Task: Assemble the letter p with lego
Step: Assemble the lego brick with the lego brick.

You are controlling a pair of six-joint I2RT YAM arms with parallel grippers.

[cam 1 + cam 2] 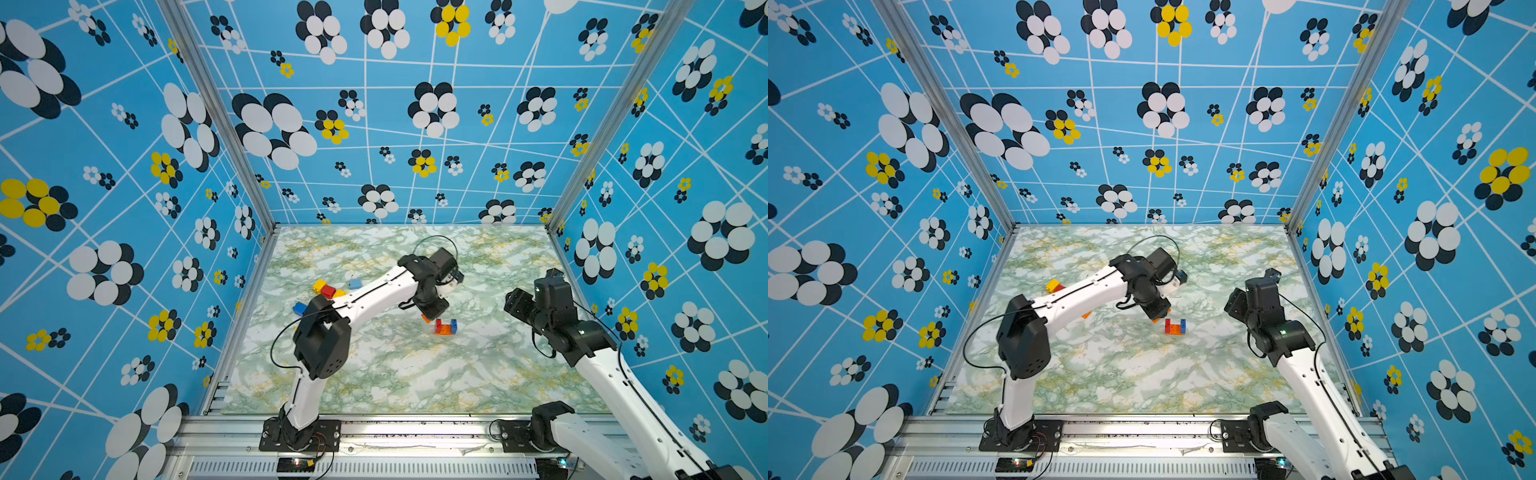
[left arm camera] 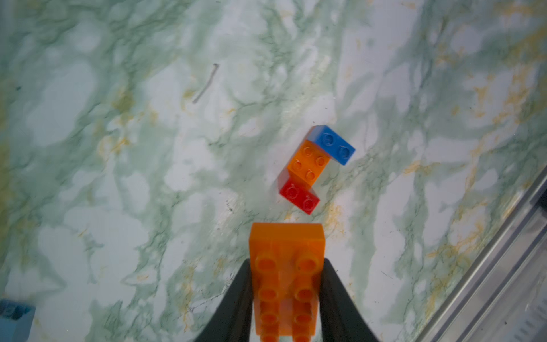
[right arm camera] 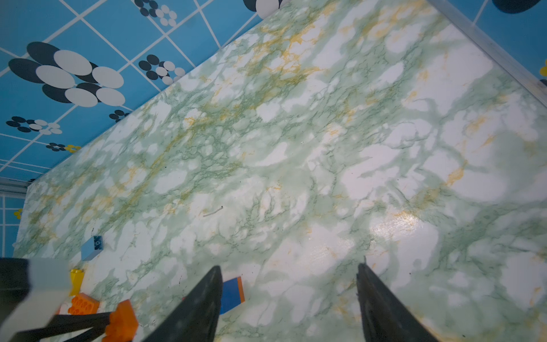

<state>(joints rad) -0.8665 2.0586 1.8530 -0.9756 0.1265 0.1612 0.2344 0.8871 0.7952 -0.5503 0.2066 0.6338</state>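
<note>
My left gripper (image 2: 286,262) is shut on a long orange lego brick (image 2: 285,284), studs facing the camera. It hovers just beside a small lego build (image 2: 315,168) on the marble table: a red brick, an orange brick and a blue brick forming a U. In both top views the build (image 1: 445,327) (image 1: 1175,327) lies mid-table, with the held orange brick (image 1: 426,318) at its left. My right gripper (image 3: 290,266) is open and holds nothing. It hangs above the table to the right of the build, whose blue end (image 3: 232,293) shows beside one finger.
Loose lego lies left of the left arm: a yellow brick (image 1: 319,285), a red brick (image 1: 328,291), a pale blue brick (image 1: 355,284) and a blue brick (image 1: 299,308). Patterned blue walls enclose the table (image 1: 415,374) on three sides. The right arm (image 1: 552,316) stands near the right wall.
</note>
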